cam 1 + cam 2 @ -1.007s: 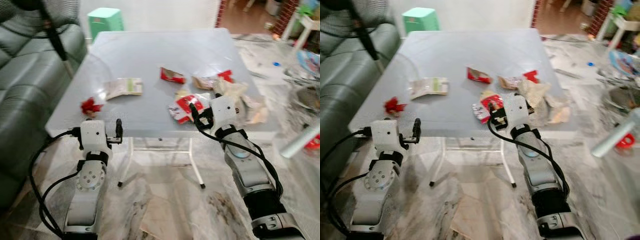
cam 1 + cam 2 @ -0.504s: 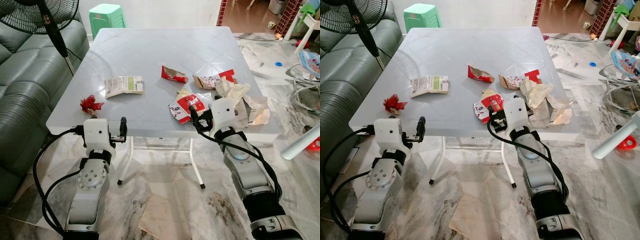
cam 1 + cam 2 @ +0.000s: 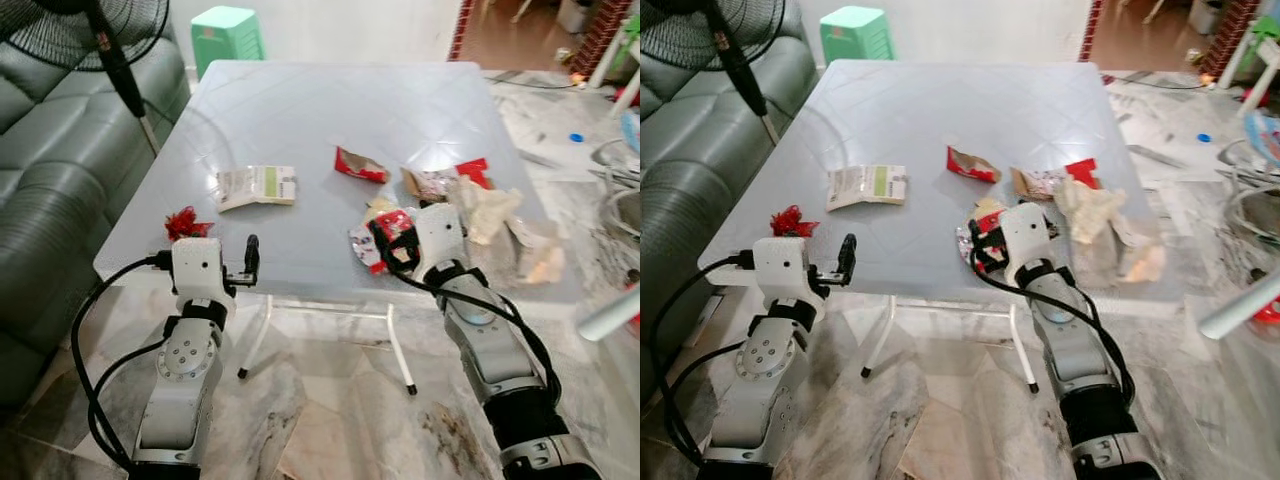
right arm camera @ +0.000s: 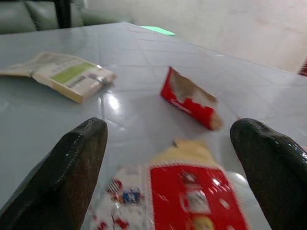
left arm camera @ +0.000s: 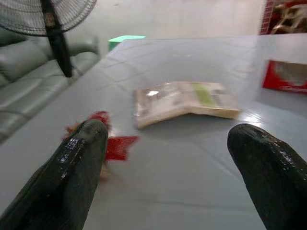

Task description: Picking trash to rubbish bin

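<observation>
The red-and-white printed snack wrapper lay flat near the front edge of the grey square plastic table, directly between the two spread fingers of my right gripper, which hovered over it with jaws wide and gripping nothing. Just beyond it sat a torn red packet with a pale inner lining, and to its right a small red-and-brown wrapper and a heap of crumpled beige paper. Toward the table's left half lay a flat cream pouch with a green label. A crumpled red foil scrap rested near the front left corner, just ahead of my left gripper, which stood at the table's edge with jaws wide apart and empty. Left of the table I noted a dark green leather sofa and a black standing fan; a green plastic stool stood beyond the far edge. The floor was grey-veined marble tile.
</observation>
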Tool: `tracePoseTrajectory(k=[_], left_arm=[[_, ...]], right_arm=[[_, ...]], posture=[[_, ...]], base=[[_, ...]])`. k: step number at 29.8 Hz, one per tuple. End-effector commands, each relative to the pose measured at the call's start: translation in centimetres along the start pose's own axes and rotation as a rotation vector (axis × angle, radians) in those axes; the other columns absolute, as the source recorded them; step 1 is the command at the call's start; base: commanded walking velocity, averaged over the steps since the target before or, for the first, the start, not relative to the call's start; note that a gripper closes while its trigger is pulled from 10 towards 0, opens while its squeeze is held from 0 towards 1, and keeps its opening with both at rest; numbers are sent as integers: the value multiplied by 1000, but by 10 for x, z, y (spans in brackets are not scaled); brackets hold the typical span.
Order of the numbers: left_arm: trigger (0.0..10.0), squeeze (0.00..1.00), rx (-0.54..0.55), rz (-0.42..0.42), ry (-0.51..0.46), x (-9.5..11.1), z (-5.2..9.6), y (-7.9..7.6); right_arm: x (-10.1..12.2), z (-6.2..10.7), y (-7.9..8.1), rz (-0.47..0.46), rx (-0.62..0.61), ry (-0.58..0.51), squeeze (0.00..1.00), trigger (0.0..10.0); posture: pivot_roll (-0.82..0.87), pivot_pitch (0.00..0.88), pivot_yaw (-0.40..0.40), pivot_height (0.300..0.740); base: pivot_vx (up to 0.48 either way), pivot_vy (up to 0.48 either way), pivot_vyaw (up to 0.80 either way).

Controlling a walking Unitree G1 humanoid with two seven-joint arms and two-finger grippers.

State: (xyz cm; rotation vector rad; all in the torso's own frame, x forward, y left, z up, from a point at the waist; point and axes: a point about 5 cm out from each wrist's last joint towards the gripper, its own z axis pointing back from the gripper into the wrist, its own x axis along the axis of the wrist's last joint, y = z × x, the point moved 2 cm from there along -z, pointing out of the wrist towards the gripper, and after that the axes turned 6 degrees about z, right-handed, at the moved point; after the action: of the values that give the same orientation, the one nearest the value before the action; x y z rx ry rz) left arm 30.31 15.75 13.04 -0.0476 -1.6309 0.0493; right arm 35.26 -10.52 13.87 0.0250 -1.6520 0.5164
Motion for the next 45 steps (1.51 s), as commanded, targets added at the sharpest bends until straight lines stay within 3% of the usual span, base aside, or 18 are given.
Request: tracePoseTrajectory(k=[1,10,16,22,28,32,39,45], left_arm=[[10000,0,-14,1,-7,1,-1,-5],[10000,0,-3,-3,-12,1,0,-5],[10000,0,5,-68,-10,0,2,-4],[10000,0,-64,-160,10,-9,21,-9],[10000,0,-73,-167,40,-16,34,-9],[10000,0,-92,-171,59,-20,45,-17],[10000,0,-98,-151,61,-21,43,-26],[10000,0,-91,-148,57,-21,42,-26]], right_arm=[[0,3,-6,6,-3,1,0,10000],[-1,3,-5,4,16,7,0,10000],[-4,4,4,-8,96,34,0,10000],[-13,7,12,-2,229,149,0,10000],[-14,7,7,19,259,197,0,10000],[-25,11,3,13,307,307,0,10000],[-51,17,-2,55,346,446,0,10000],[-60,22,-6,82,357,506,0,10000]], posture=[[41,55,3,740],[41,54,2,740],[43,57,-5,740],[50,64,-16,740],[54,71,-22,740],[54,86,-40,740],[45,94,-60,740],[39,99,-75,740]], base=[[352,0,0],[278,0,0],[0,0,0],[0,0,0],[0,0,0],[0,0,0],[0,0,0],[0,0,0]])
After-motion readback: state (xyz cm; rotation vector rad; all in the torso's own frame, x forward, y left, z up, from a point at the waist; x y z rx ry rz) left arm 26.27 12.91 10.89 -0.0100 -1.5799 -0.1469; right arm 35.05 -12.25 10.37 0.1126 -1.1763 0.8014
